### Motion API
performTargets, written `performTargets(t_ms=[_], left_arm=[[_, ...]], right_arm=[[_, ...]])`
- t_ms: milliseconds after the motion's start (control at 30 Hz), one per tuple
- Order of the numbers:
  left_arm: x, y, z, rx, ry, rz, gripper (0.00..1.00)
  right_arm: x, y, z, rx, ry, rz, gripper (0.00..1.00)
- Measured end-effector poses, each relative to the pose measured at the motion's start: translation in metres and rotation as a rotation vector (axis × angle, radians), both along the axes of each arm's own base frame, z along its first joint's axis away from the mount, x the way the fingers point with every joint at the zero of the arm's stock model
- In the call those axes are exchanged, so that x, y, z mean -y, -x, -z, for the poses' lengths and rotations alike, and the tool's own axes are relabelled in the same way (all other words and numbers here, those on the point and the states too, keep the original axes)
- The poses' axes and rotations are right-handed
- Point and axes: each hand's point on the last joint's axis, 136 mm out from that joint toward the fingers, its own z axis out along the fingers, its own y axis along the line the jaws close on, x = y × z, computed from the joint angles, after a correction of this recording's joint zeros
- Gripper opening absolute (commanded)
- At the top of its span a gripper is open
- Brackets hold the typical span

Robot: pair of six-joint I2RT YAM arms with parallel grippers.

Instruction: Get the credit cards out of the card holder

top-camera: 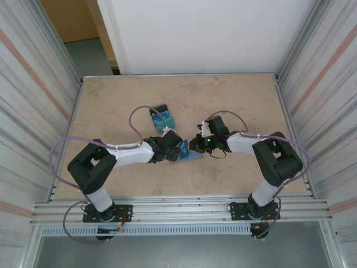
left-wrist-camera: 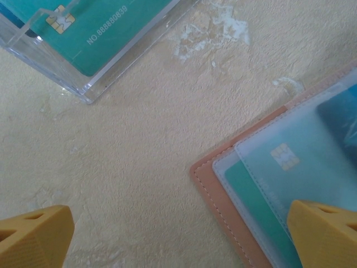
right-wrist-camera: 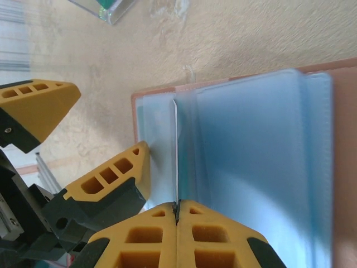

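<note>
Beige table [top-camera: 223, 100] holds the open card holder [right-wrist-camera: 345, 167], lying flat near its middle. One card [right-wrist-camera: 176, 151] is pinched by the right gripper [right-wrist-camera: 176, 215], its length running straight out from the tips. The left gripper [left-wrist-camera: 178, 234] gapes wide.

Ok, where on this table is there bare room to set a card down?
Free: the wide strip of table between the clear box and the back wall, the far right corner, and the strip along the near edge. Crowded: the middle, where the left end effector and right end effector meet over the wallet.
</note>
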Motion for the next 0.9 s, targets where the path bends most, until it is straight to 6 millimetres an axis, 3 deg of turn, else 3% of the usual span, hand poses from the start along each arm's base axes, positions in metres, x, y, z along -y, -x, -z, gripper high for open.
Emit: performTargets(t_ms=[200,467,567,733,900], left_arm=[[-0.003,0.005,-0.018,0.011,0.027,0.012,0.99],[0.005,0.004,-0.083,0.096,0.194,0.082,0.99],[0.008,0.002,-0.108,0.118,0.295,0.123,0.94],[0.019,0.008,-0.149,0.152,0.446,0.265,0.84],[0.039,0.028,-0.163,0.132,0.504,0.459,0.77]], right_arm=[[0.012,0.004,-0.016,0.071,0.052,-0.016,0.02],[0.02,0.011,-0.066,0.25,0.048,-0.077,0.02],[0.02,0.016,-0.084,0.32,0.035,-0.106,0.02],[0.011,0.031,-0.11,0.425,0.017,-0.205,0.02],[-0.005,0.05,-0.128,0.514,0.009,-0.329,0.02]])
